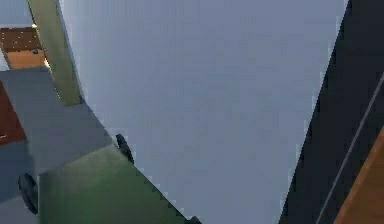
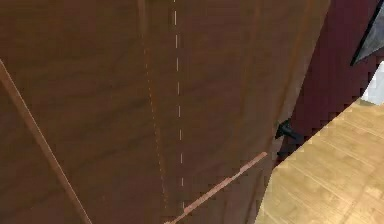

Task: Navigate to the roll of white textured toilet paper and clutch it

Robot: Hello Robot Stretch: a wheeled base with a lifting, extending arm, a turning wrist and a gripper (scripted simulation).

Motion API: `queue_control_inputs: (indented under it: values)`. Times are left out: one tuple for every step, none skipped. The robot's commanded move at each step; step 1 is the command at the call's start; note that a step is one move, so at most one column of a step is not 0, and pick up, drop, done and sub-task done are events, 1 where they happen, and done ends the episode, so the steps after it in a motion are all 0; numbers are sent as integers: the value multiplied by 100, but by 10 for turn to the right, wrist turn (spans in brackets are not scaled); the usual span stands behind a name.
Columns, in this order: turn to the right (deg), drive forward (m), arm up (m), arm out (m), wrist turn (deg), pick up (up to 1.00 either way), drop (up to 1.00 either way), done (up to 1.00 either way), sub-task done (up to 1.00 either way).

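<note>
Hemmed between the pale blue-grey wall (image 1: 220,100), centre frame, and the brown wooden panelled door (image 2: 120,100), driving ahead risks collision; the pincer's state cannot be told.

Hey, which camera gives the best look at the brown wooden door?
The arm side view: the wooden door spans most of it, with grain, panel lines and a dark handle visible. The forward view has a brown sliver at its lower right corner, possibly the same door; I cannot tell.

Toilet paper roll, whereabouts cannot be told, close quarters (pale wall (image 1: 220,100) ahead, wooden door (image 2: 100,100) alongside)
</note>
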Motion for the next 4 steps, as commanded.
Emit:
queue_control_inputs:
  values:
    - [-450,0,0,0,0,0,0,0,0]
    - [-120,0,0,0,0,0,0,0,0]
    - [0,100,0,0,0,0,0,0,0]
    - [-90,0,0,0,0,0,0,0,0]
